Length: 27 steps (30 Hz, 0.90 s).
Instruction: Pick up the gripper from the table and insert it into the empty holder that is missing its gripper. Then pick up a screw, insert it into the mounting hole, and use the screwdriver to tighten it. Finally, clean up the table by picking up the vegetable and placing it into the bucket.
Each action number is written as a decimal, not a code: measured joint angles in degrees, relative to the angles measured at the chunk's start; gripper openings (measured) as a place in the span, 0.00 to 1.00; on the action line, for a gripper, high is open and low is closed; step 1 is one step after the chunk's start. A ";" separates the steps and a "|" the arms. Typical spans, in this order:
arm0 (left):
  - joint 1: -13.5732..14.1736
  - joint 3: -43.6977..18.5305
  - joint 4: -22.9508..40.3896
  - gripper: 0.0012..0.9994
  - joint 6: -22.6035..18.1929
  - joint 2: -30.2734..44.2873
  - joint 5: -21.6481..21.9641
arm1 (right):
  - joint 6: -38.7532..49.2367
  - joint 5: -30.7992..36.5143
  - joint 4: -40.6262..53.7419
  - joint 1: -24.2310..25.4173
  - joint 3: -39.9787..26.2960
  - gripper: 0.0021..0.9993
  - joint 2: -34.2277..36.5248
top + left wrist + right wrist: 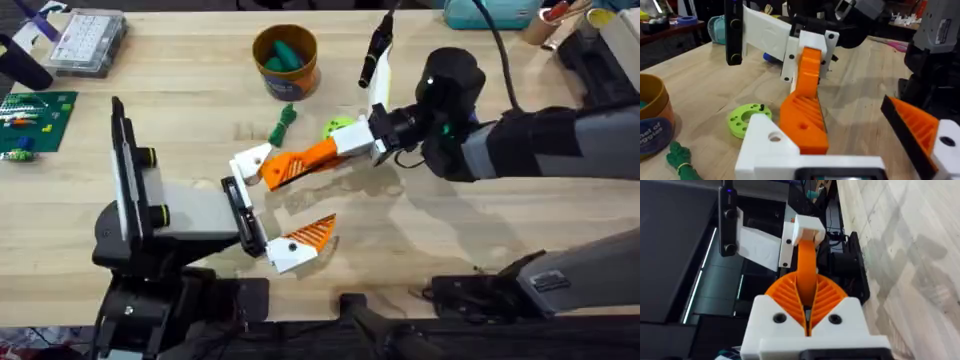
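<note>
On wood table [480,250], right gripper [352,146] clenched on gripper [300,160]; left gripper's grip seemingly unclear.

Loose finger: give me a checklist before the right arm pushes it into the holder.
1. Right hand grips the finger: ok, shut on its orange end.
2. Orange base leads toward the holder: ok.
3. Base seated in the holder: not ok, not yet in.
4. Base lined up with the slot: cannot tell.
5. Second finger on the holder's other side: ok.
6. Vegetable out of the path: ok, it lies farther back, near the bucket.
</note>
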<state>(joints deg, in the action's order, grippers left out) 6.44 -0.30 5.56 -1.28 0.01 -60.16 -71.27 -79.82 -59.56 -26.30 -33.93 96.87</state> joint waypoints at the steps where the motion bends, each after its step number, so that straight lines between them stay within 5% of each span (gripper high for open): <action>1: 0.00 0.00 -0.01 0.99 0.00 0.00 0.03 | -0.32 0.18 -0.01 -0.10 0.00 0.02 -0.01; 27: 0.00 0.00 -0.07 0.99 0.22 0.00 0.45 | -6.77 4.55 -0.25 -1.66 -0.45 0.02 0.00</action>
<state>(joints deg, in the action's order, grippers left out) 6.44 -0.30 5.50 -1.06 0.01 -59.71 -78.04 -75.28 -59.81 -27.97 -34.38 96.87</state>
